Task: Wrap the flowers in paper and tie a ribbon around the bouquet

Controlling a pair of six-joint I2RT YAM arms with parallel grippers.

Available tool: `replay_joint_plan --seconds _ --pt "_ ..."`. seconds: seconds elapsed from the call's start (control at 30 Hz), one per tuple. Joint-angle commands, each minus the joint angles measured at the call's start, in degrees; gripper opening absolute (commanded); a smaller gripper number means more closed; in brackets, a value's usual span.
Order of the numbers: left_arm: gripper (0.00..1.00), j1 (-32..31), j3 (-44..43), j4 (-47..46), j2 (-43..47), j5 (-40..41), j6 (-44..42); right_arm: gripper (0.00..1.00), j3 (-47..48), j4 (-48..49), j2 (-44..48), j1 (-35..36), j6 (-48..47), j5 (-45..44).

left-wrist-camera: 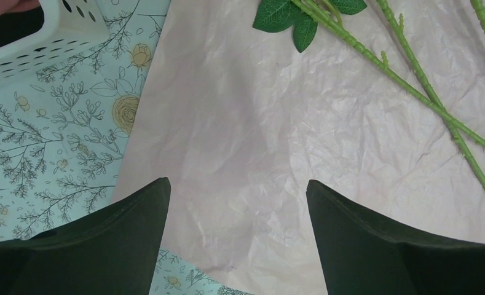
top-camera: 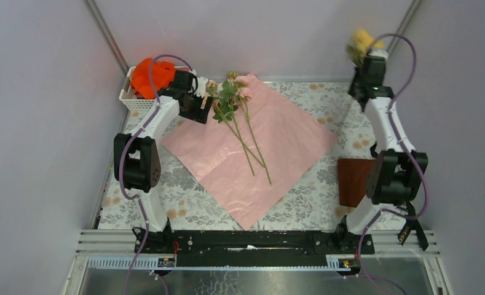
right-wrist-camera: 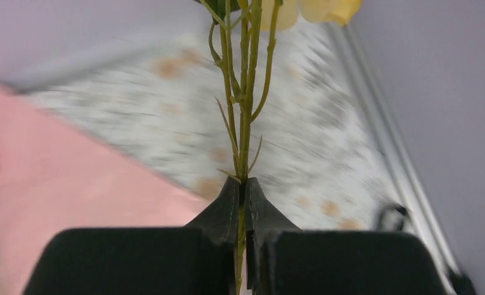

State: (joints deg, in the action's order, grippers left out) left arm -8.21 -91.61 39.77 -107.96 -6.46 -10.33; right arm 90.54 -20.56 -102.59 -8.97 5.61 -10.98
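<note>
- The paper point(top-camera: 276, 147) lies spread flat on the flower-patterned tabletop point(top-camera: 326, 203). It shows its pink face and is turned like a diamond, with one corner towards the arm bases and one towards the back wall.
- The flowers point(top-camera: 236, 95) lie on the far part of the paper, a few stems with pink blooms and green leaves. The heads are near the far corner and the thin green stems run back towards the middle of the sheet.
- The left gripper point(left-wrist-camera: 236, 182) is released, its two dark fingers spread wide with nothing between them. It hangs over the left part of the paper, just beside the leaves and blooms.
- The left wrist view shows crinkled paper between the fingers, and the sheet's left edge passes under the left finger. Green stems and a leaf cross the upper right of that view.
- The right gripper point(right-wrist-camera: 243, 190) is clenched on the thin green stems of a yellow flower point(top-camera: 362, 42). It holds the bloom raised above the far right corner of the tabletop, well apart from the paper.
- A white perforated basket point(top-camera: 129, 98) stands at the far left corner with an orange cloth point(top-camera: 150, 74) in it.
- A brown pad point(top-camera: 352, 181) lies at the right side, just beside the paper's right corner and partly hidden by the right arm.
</note>
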Motion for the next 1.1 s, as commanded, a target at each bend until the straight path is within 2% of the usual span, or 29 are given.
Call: replay_joint_plan --seconds 0.0,0.13,0.23,0.33,0.47,0.5,0.6,0.73,0.77,0.83,0.87,0.93,1.07 --pt "0.89 -0.1 0.8 0.0 1.9 0.7 -1.3 0.0 -5.7 14.1 8.8 19.1 0.7 -1.1" --pt "0.89 -0.1 2.1 0.2 2.4 0.9 -2.1 0.0 -7.7 19.8 2.8 31.0 6.6 5.5" --pt "0.89 -0.1 2.3 0.2 1.8 1.2 -1.9 0.0 -3.1 21.9 -5.1 36.1 9.7 9.6" --pt "0.89 -0.1 0.5 0.3 0.2 0.5 -0.5 0.0 1.5 22.3 -12.8 38.9 12.5 11.6" --pt "0.87 -0.3 -4.3 0.3 -4.0 -1.5 3.9 0.0 3.0 22.2 -20.0 39.0 17.9 15.4" --pt "0.87 -0.5 -5.5 0.2 -5.3 -1.1 5.3 0.06 3.5 20.1 -20.9 39.0 17.8 16.0" --pt "0.85 -2.1 -10.0 0.2 -9.7 0.5 7.6 0.38 7.0 12.2 -21.6 39.0 13.5 17.8" --pt "0.77 -3.9 -16.0 0.0 -15.8 3.6 10.2 0.58 5.3 7.1 -15.4 38.8 7.6 14.2" --pt "0.74 -4.1 -17.2 0.0 -16.9 4.2 10.2 0.59 3.7 7.1 -14.2 38.5 7.2 13.3" --pt "0.66 -4.0 -19.2 0.0 -18.8 5.3 11.9 0.57 -0.4 7.8 -10.8 38.0 7.4 11.9" --pt "0.61 -4.0 -19.7 0.0 -19.8 6.0 12.3 0.52 -2.6 8.4 -10.0 37.7 7.8 11.4" --pt "0.54 -4.0 -20.9 -0.4 -21.4 6.2 12.6 0.37 -6.3 9.7 -9.7 37.4 8.8 11.2" --pt "0.52 -4.3 -23.4 -1.5 -24.9 8.0 14.1 0.13 -7.6 9.9 -13.3 37.3 10.0 13.0"
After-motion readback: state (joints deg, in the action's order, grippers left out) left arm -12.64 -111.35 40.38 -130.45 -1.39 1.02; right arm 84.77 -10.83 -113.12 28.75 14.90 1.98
